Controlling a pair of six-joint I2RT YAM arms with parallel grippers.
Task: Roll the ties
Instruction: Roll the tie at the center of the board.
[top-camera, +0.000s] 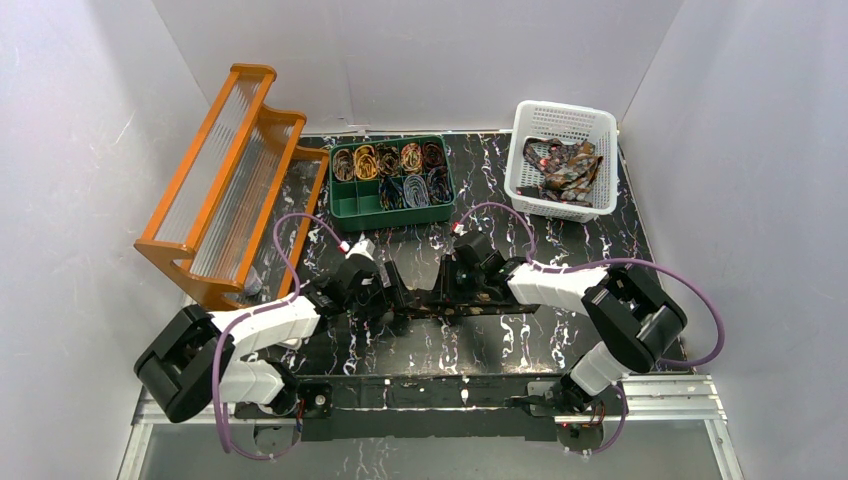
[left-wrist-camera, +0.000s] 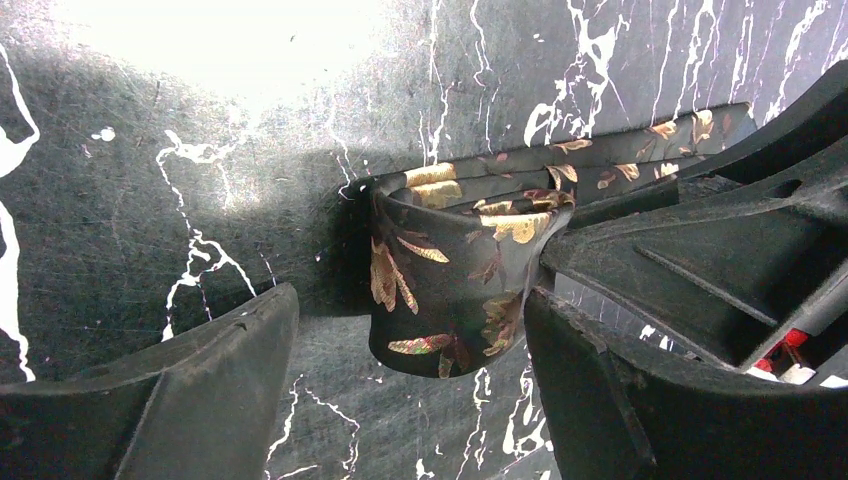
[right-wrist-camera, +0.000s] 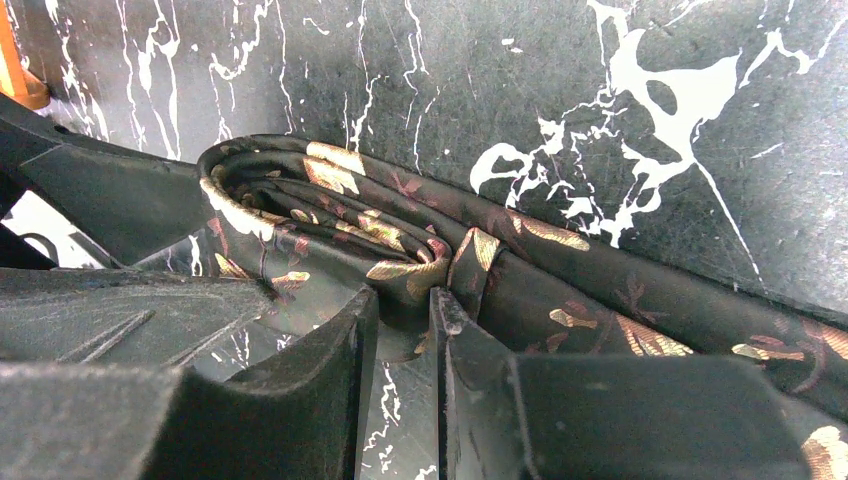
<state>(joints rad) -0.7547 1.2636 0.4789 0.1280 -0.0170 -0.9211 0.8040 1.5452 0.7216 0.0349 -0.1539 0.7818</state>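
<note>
The left end effector (left-wrist-camera: 412, 305) is spread wide around a small upright coil of dark, gold-leafed tie (left-wrist-camera: 440, 300), which touches one finger and stands clear of the other. The right end effector (right-wrist-camera: 403, 312), nearly pressed together, pinches the coil's outer layer. The tie's loose tail trails off beside it along the black marbled counter (right-wrist-camera: 620, 90).
</note>
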